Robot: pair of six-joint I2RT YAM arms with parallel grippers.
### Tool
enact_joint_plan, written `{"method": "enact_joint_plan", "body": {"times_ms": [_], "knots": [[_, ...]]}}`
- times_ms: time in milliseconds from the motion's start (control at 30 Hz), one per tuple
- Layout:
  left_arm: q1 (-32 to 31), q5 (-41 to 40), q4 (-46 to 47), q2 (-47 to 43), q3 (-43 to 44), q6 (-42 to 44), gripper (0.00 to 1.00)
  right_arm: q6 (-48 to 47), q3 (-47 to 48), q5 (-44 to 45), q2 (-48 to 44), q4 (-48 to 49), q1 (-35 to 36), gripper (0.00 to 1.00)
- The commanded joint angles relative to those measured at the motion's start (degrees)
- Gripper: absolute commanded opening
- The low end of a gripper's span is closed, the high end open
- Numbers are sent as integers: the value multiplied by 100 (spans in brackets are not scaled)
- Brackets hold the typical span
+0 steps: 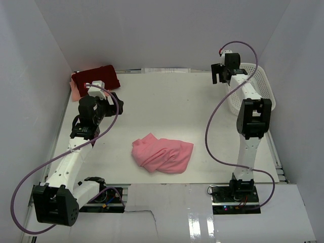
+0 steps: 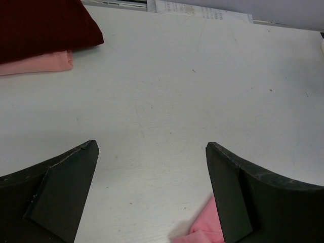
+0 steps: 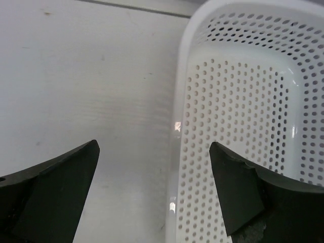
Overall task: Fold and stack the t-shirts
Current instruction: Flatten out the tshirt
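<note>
A salmon-pink t-shirt [image 1: 163,154] lies crumpled in the middle of the table; its edge shows in the left wrist view [image 2: 206,228]. A dark maroon t-shirt [image 1: 95,78] lies folded at the back left on a folded pale peach t-shirt [image 1: 75,91]. Both also show in the left wrist view, maroon [image 2: 40,25] over peach [image 2: 35,63]. My left gripper [image 1: 112,99] is open and empty over bare table between the stack and the crumpled shirt [image 2: 152,152]. My right gripper [image 1: 218,74] is open and empty, above the basket's left rim [image 3: 154,149].
A white plastic mesh basket [image 1: 255,91] stands at the back right, with nothing in the part I see in the right wrist view [image 3: 243,101]. White walls enclose the table on the left, back and right. Papers lie along the back edge [image 2: 202,11].
</note>
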Motion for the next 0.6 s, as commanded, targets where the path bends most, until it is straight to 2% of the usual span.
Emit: {"method": "enact_joint_plan", "body": {"times_ms": [0, 100, 167, 233, 267, 367, 400, 433, 533, 567], "knots": [[-31, -40, 18, -154, 206, 52, 98, -412, -674, -228, -1397, 1146, 437, 95], [-31, -5, 18, -189, 223, 43, 98, -335, -807, 244, -1916, 612, 736, 96], [-31, 12, 27, -224, 214, 43, 98, -202, -816, 658, -2171, -152, 912, 100], [-22, 30, 27, -251, 214, 26, 98, 157, -1079, 843, -2461, -592, 974, 100], [-22, 56, 27, -268, 223, 17, 98, 333, -1236, 879, -2575, -838, 974, 96], [-31, 83, 36, -286, 223, -9, 98, 905, -2071, 1221, -3164, -710, 965, 95], [-31, 135, 36, -286, 223, -18, 98, 1149, -2169, 1370, -3270, -700, 974, 94], [-31, 162, 45, -303, 223, -27, 98, 1543, -2274, 1493, -3462, -743, 965, 88], [-31, 144, 27, -330, 223, -36, 98, 1950, -2363, 1319, -3605, -1208, 974, 92], [-40, 153, 27, -339, 223, -53, 98, 2169, -2406, 1301, -3587, -1357, 965, 87]]}}
